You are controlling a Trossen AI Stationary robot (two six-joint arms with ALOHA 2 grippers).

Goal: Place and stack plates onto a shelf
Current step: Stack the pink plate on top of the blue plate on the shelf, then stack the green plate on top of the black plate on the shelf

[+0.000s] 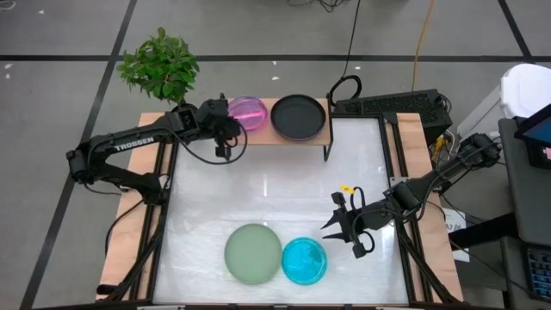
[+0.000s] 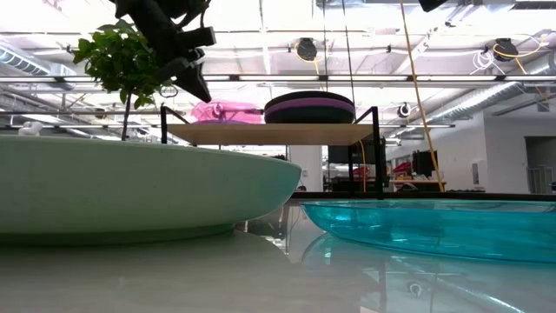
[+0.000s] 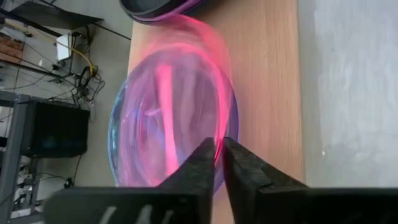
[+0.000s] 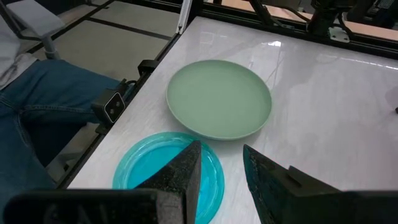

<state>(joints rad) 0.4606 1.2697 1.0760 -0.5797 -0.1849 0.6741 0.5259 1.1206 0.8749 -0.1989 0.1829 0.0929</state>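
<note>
A translucent pink plate (image 1: 249, 112) lies on the left part of the wooden shelf (image 1: 320, 133), over another translucent plate with a bluish rim (image 3: 119, 134). Beside it stands a stack of dark and purple plates (image 1: 297, 116). My left gripper (image 3: 219, 155) is at the pink plate's near-left edge, shut on its rim. A sage green plate (image 1: 253, 253) and a cyan plate (image 1: 304, 261) rest flat on the table near its near edge. My right gripper (image 1: 344, 229) hovers open just right of the cyan plate (image 4: 149, 177), touching nothing. My left gripper pinches the pink plate's rim (image 3: 219, 138) between its two fingers, at the edge nearest the table's left side. The fingers (image 2: 193, 83) slant down onto it from above and from the left. The rest of the plate lies over the plate beneath it on the shelf (image 3: 267, 74).
A potted plant (image 1: 160, 65) stands beyond the table's far left corner, close to the left arm. A keyboard (image 1: 392, 105) and cables lie past the far right corner. A person's jeans-clad leg (image 4: 37, 112) is by the table's near side. The white tabletop (image 1: 275, 189) lies bare between shelf and plates.
</note>
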